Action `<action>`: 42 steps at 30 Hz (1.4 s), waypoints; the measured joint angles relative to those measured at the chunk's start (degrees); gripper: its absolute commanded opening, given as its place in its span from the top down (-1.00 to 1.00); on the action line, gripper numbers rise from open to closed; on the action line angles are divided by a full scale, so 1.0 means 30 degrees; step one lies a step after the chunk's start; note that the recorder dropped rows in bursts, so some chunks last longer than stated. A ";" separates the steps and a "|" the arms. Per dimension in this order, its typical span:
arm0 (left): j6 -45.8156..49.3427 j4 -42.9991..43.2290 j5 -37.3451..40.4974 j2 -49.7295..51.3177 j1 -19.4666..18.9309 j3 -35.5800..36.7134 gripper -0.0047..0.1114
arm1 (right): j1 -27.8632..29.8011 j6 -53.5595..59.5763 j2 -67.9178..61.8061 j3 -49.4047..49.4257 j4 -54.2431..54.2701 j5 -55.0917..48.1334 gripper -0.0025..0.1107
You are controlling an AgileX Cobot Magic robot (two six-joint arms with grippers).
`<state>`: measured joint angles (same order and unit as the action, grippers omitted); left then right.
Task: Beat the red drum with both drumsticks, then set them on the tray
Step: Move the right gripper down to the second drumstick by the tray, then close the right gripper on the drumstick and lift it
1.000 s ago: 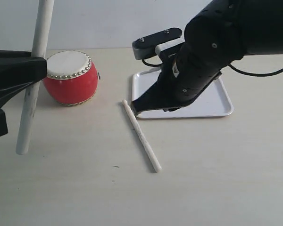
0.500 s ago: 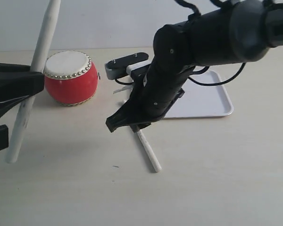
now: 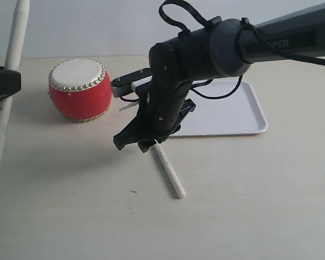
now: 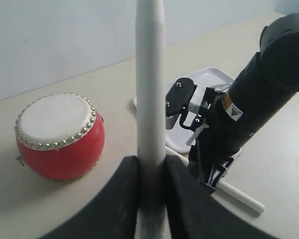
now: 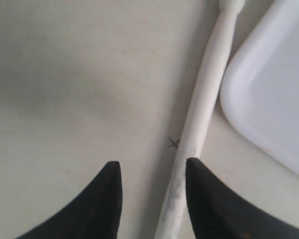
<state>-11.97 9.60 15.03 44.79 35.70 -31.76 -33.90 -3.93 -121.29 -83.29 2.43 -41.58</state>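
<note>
Drumstick one [image 3: 169, 173] lies flat on the surface [image 3: 249, 216], just beside the near left corner of the tray [image 3: 235, 114]. The right gripper [image 5: 150, 169] hangs low over its far part w/ jaws spread, holding nothing. Drumstick two [image 4: 150, 74] stands up, pinched in the left gripper [image 4: 150, 174] jaws, left of the red drum [image 3: 80, 89]. Both look thin, stiff, light & smooth, so prob. easy to roll; best pinch near the middle.

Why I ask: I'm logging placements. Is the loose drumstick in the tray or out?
Out. The drumstick lies flat on the table, beside the tray corner, not inside its rim.
</note>
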 measured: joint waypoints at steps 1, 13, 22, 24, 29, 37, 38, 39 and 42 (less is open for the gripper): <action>-0.0051 0.0000 0.0000 0.0000 -0.0034 0.0000 0.92 | 0.0000 -0.0206 -0.0153 -0.0321 -0.0387 -0.0468 0.23; -0.0129 0.0000 0.0261 0.0000 -0.0050 0.0000 0.92 | 0.0000 -0.0552 -0.1723 -0.1782 -0.1625 -0.3057 0.26; -0.0340 0.0000 0.0532 0.0000 -0.0050 0.0000 0.92 | 0.0000 -0.0591 -0.1917 -0.1791 -0.1912 -0.3057 0.49; -0.0370 0.0000 0.0614 0.0000 -0.0050 0.0000 0.92 | 0.0000 -0.0591 -0.1958 -0.1791 -0.1912 -0.3057 0.49; -0.0491 0.0000 0.0900 0.0000 -0.0050 0.0000 0.92 | 0.0000 -0.0618 -0.2355 -0.1976 -0.1912 -0.3057 0.49; -0.0572 0.0000 0.0993 0.0000 -0.0050 0.0000 0.92 | 0.0000 -0.0618 -0.2743 -0.2238 -0.1707 -0.3221 0.69; -0.0645 0.0000 0.0993 0.0000 -0.0050 0.0000 0.92 | 0.0000 -0.0544 -0.2755 -0.2272 -0.1636 -0.3212 0.77; -0.0638 0.0000 0.0993 0.0000 -0.0050 0.0000 0.92 | 0.0000 -0.0434 -0.2755 -0.2270 -0.1553 -0.3212 0.86; -0.0638 0.0000 0.0993 0.0000 -0.0050 0.0000 0.92 | 0.0000 -0.0159 -0.2755 -0.2317 -0.1466 -0.3295 0.96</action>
<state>-13.89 9.60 18.01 44.79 35.55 -31.76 -33.90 -4.40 -129.55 -90.24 -1.97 -51.47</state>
